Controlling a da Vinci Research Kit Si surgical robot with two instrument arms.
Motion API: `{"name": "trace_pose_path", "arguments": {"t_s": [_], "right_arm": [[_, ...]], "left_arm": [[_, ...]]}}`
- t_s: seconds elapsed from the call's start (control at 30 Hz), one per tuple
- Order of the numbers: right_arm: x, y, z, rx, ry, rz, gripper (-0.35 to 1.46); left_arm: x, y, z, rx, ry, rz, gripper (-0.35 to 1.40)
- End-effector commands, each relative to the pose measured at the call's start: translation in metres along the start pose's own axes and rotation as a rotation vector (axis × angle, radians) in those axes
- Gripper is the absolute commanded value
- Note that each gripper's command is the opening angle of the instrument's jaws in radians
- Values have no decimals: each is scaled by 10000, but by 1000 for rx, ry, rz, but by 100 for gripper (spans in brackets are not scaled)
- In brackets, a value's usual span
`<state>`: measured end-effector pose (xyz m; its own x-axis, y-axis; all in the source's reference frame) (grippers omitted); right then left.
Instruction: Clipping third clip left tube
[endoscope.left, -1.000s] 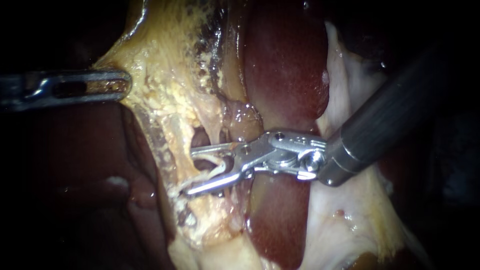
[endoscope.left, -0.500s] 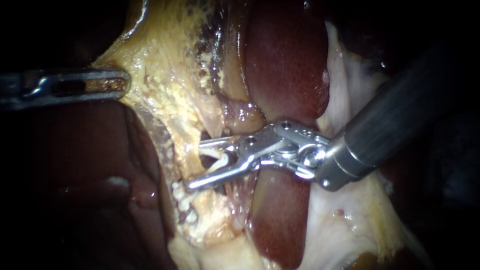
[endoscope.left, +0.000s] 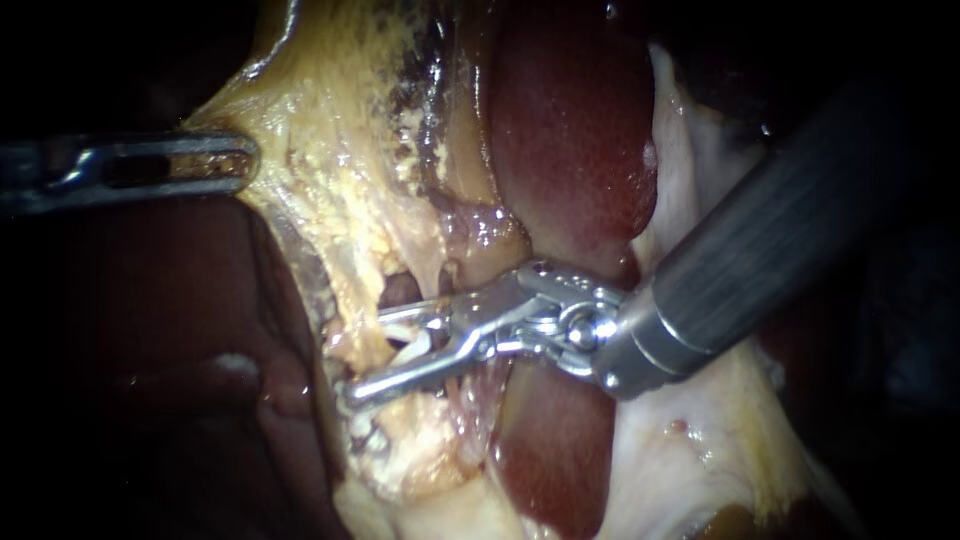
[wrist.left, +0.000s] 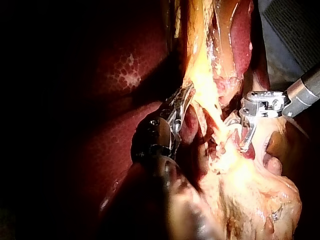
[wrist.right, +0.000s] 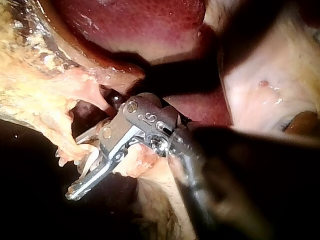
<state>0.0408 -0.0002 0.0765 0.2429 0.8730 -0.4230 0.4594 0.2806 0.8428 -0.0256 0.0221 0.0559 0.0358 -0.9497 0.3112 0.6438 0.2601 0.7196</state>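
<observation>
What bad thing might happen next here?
The open jaws of the right instrument straddle a thin pale tube; closing crooked might miss it or pinch tissue beside it. The left instrument holds the yellow tissue stretched tight; if it slips or tears, the tube may jump away.

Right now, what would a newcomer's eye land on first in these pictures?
The shiny right instrument, coming in from the right and standing open astride a pale tube at the middle. Next, the left instrument, shut on the yellow fatty tissue and holding it taut at the left, with the dark red liver behind.
</observation>
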Motion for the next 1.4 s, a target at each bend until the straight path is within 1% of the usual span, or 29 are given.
{"name": "trace_pose_path", "arguments": {"t_s": [0.03, 0.1, 0.23, 0.3, 0.57, 0.63, 0.7, 0.77, 0.9, 1.03, 1.13, 1.4], "right_arm": [[0, 3, 3, 0, -2, 2, 51], [1, 6, 7, 7, 0, 7, 51], [6, 11, 15, 32, 20, 35, 51], [7, 14, 18, 19, 34, 46, 51], [10, 17, 21, 4, 48, 58, 51], [12, 19, 20, -4, 56, 59, 51], [16, 22, 18, -23, 69, 84, 51], [23, 25, 14, -48, 86, 117, 51], [39, 31, 4, -91, 124, 149, 53], [49, 33, -2, -121, 153, 173, 53], [52, 32, -3, -131, 163, 181, 53], [56, 31, -4, -139, 171, 202, 53]], "left_arm": [[0, -1, 0, -1, 0, 0, -35], [0, -1, 1, -1, -1, 0, -35], [0, -2, 2, -2, -1, -1, -35], [0, -3, 3, -3, -1, -1, -35], [0, -4, 3, -3, -2, -2, -35], [0, -4, 4, -3, -2, -2, -35], [0, -4, 3, -3, -2, -2, -35], [0, -4, 3, -4, -2, -2, -35], [0, -6, 3, -4, -2, -2, -35], [1, -6, 4, -5, -3, -2, -35], [1, -7, 4, -5, -3, -2, -35], [1, -7, 4, -5, -3, -2, -35]]}}
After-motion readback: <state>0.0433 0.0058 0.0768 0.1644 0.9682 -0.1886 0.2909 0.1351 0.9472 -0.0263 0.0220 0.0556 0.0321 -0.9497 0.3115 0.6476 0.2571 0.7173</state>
